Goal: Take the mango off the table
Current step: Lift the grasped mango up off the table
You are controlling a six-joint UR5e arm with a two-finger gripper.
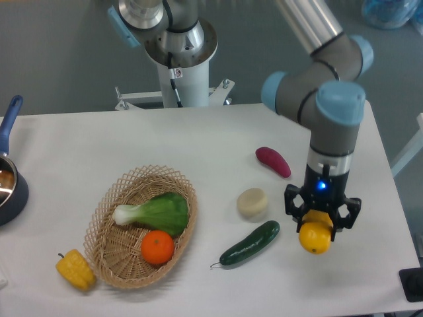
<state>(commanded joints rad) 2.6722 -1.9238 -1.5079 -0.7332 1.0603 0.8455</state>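
The mango (314, 238), glossy yellow-orange, hangs above the white table (198, 139) at the right, near the front edge. My gripper (320, 224) points down at a slant and is shut on the mango's upper part, its black fingers on either side of the fruit. The mango's rounded lower end shows below the fingers; its top is hidden by the gripper body.
A green cucumber (250, 244) lies just left of the mango. A pale round item (252, 203) and a purple-red sweet potato (273, 162) sit behind it. A wicker basket (119, 251) holds bok choy and an orange. A yellow pepper (75, 269) and a dark pot (9, 191) are at the left.
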